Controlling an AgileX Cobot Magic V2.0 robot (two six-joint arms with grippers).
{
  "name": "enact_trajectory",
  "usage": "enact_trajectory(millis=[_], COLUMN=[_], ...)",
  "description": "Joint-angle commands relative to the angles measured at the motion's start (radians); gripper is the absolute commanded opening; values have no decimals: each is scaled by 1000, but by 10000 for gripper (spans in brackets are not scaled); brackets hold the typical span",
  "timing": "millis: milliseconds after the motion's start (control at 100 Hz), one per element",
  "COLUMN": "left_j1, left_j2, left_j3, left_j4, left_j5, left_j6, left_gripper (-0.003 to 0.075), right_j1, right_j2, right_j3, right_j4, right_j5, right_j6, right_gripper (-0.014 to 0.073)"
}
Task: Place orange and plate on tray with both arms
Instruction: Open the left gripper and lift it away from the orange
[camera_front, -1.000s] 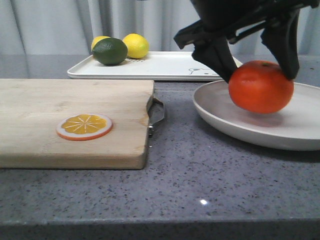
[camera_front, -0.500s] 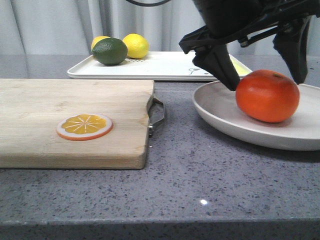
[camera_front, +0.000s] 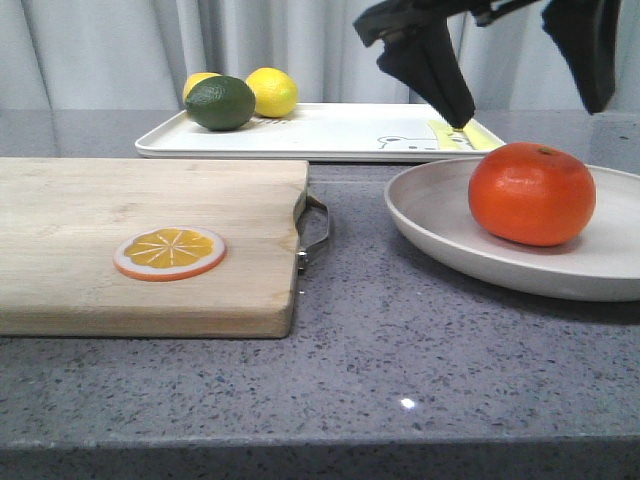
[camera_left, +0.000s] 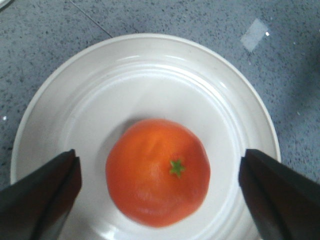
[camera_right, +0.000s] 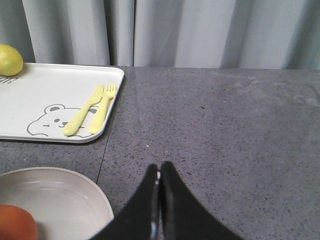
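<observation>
the grey speckled stone-look table (camera_front: 400, 340) carries all items. the pale rectangular wooden cutting board (camera_front: 150, 235) with a metal end handle lies at the front left of the front view. the large flat rectangular white tray (camera_front: 330, 135) with rounded corners and a bear line drawing sits at the back of the table; it holds two yellow lemons (camera_front: 272, 91) and a dark green lime (camera_front: 219, 103) at its left end, and a printed yellow knife and fork (camera_right: 91, 109) beside the bear near its right end. the wide shallow round off-white plate (camera_front: 440, 215) stands on the table in front of the tray's right end, apart from the tray and just right of the board handle

the left gripper (camera_front: 522, 62), black, hangs above the plate with its two fingers (camera_left: 42, 192) spread wide, one on each side of the fruit, touching nothing and holding nothing. the whole round glossy orange-red orange (camera_front: 532, 193) rests on the plate, slightly left of its centre in the front view, green stem dimple up. the right gripper (camera_right: 159, 200) has its fingers pressed together with nothing between them, above bare table beside the plate rim

a flat orange slice (camera_front: 168, 252) with a white rim lies on the cutting board
</observation>
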Motion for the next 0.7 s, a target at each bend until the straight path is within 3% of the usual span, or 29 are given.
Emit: enact_trajectory(millis=[0,120,230,440,690], left_j1=[0,0,0,0,45], left_j2=[-96,-143,-191,-328,-565], left_j3=[-36,-32,-10,136,463], left_j4=[-3,13,20,73,81], left_j5=[-11,-3,-5,-102,-300], left_j6=[4,4,4,4,4], left_gripper=[452,286,207,187,187], right_j1=[-5,-5,-5,-5,-3], right_j2=[6,6,6,6,7], right_j3=[-35,-35,-35,-40,-96], right_j4=[-9,-10,-10,-10,-10], right_j5=[-75,-76,-72,1,143], right_j6=[-3,-3,-3,-3,-3], right_gripper=[-75,-75,-75,-75,-74])
